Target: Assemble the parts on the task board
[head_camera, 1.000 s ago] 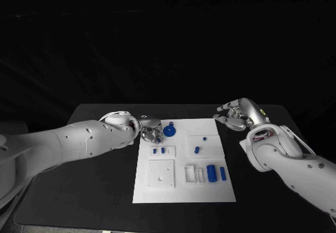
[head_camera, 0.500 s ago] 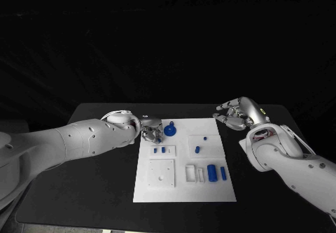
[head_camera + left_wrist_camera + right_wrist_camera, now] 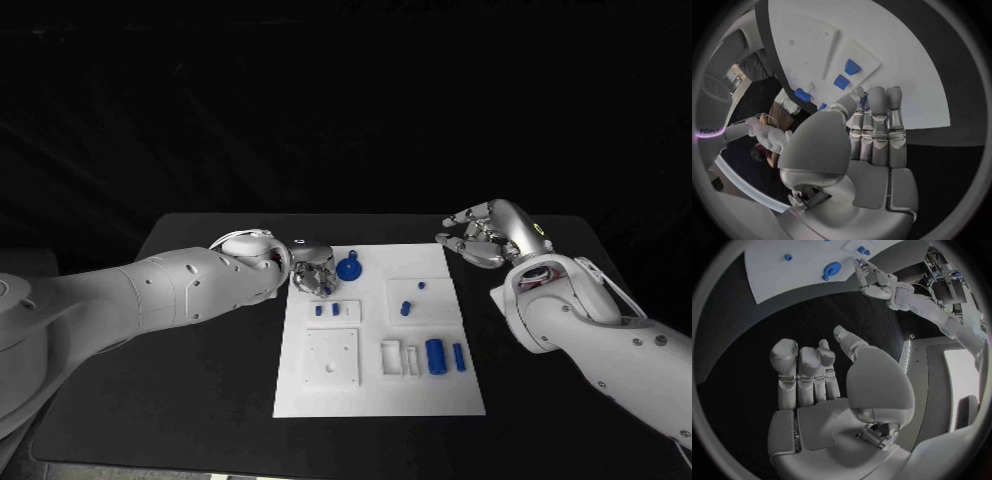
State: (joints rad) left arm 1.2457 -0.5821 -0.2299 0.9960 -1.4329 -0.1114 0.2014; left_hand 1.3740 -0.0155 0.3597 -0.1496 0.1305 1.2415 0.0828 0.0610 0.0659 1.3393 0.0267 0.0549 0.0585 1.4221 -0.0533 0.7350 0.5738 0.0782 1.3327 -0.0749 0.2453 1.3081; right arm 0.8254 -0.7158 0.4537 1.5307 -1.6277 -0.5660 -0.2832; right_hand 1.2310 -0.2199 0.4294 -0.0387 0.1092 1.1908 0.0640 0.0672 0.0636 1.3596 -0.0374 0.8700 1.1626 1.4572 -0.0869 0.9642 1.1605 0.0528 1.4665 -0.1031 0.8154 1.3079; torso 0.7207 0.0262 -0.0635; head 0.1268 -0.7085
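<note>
A flat white rectangular task board [image 3: 378, 395] lies lengthwise in the middle of the black table [image 3: 202, 400], carrying small blue plastic parts. Near its far left corner sits a round blue knob-like part [image 3: 349, 269] with a short stub rising from it. Two small blue blocks [image 3: 327, 310] stand side by side in a raised white fixture just below. To the right, a tiny blue peg [image 3: 423, 286] and a short blue pin [image 3: 407, 308] stand in another white holder. Lower down, a thick blue cylinder [image 3: 436, 356] and a thinner blue rod [image 3: 459, 357] lie on the board, beside a white slotted block [image 3: 391, 358] and a plain white square plate [image 3: 330, 358].

The silver left hand [image 3: 309, 271] hovers at the board's far left edge, just beside the knob, fingers straight and close together, holding a small blue part. The silver right hand [image 3: 485, 236] hangs beyond the board's far right corner, over bare table, fingers loosely curled and apart, empty.
</note>
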